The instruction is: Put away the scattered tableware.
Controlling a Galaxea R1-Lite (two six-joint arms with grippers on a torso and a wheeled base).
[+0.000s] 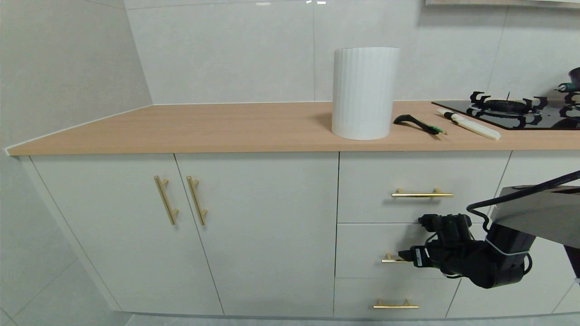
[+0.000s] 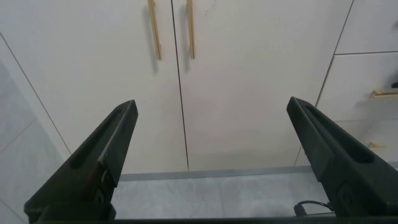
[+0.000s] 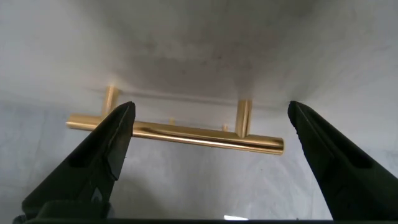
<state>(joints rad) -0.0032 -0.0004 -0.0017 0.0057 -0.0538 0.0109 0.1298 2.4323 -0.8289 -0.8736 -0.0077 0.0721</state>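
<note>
While the right claw [image 1: 404, 256] sits low in front of the drawers, its two fingers are spread wide apart. It is right at the gold handle [image 3: 180, 134] of the middle drawer [image 1: 362, 249]. From the right wrist camera, the gold bar runs across the gap between the fingers, close in front of them. The fingers are not pinching it.

Up on the wooden counter [image 1: 204, 129] stands a tall white pot [image 1: 364, 93] with ridges down its side. Just beside the pot, toward the stove [image 1: 507, 108], lies a black tool [image 1: 417, 123] with a green tip. It lies flat on the wood. Near it lies a long white tool [image 1: 473, 127], also flat, with one end close to the edge of the stove. The two tools are near each other but not touching. What kind of tools they are is hard to tell.

Above the middle drawer is a drawer with its own gold handle [image 1: 422, 194], and one more handle [image 1: 395, 306] is on the drawer below. All three drawers are closed.

The left claw [image 2: 211, 104] is spread wide too and holds nothing. It points at the two white cupboard doors [image 2: 249, 93], down near the grey floor [image 2: 205, 196]. Both doors are shut, and their two gold handles [image 2: 154, 28] stand side by side.
</note>
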